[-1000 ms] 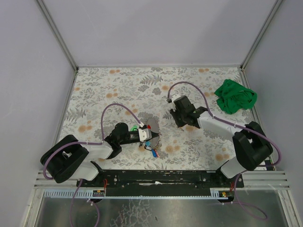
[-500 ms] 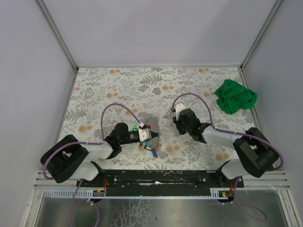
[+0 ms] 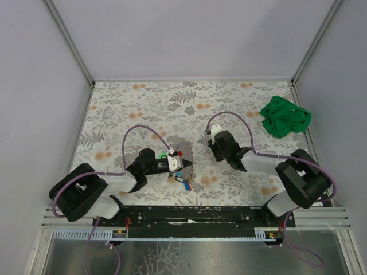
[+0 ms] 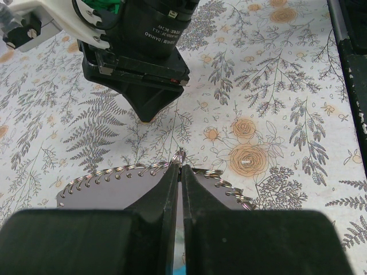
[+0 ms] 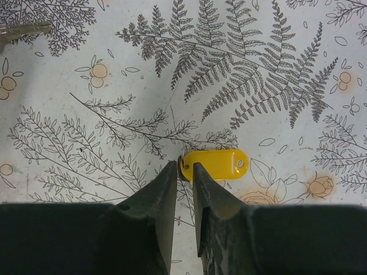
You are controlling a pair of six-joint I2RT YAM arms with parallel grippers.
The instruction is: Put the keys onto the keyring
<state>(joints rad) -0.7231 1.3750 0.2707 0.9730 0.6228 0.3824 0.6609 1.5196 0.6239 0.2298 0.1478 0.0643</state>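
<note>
A yellow key (image 5: pixel 217 165) tag lies flat on the flowered cloth. My right gripper (image 5: pixel 184 167) is low over it, jaws a narrow gap apart. The tag's left end, with its small metal loop, sits between the fingertips (image 5: pixel 170 172). In the top view the right gripper (image 3: pixel 214 150) hides this tag. My left gripper (image 4: pixel 181 166) is shut on the wire keyring (image 4: pixel 181 154), which juts from its tips. The ring runs along the stitched edge of a grey fob (image 4: pixel 114 186). In the top view the left gripper (image 3: pixel 187 165) sits at that fob (image 3: pixel 184 149). A bare metal key blade (image 5: pixel 23 30) shows at the upper left.
A crumpled green cloth (image 3: pixel 285 117) lies at the back right. Small blue and orange pieces (image 3: pixel 184 183) hang or lie just under the left gripper. The right arm's wrist (image 4: pixel 137 51) fills the top of the left wrist view. Grey walls enclose the table.
The right arm has come down from a raised pose, its gripper now low over the cloth. Its jaws narrowed a little. The left arm has not moved.
</note>
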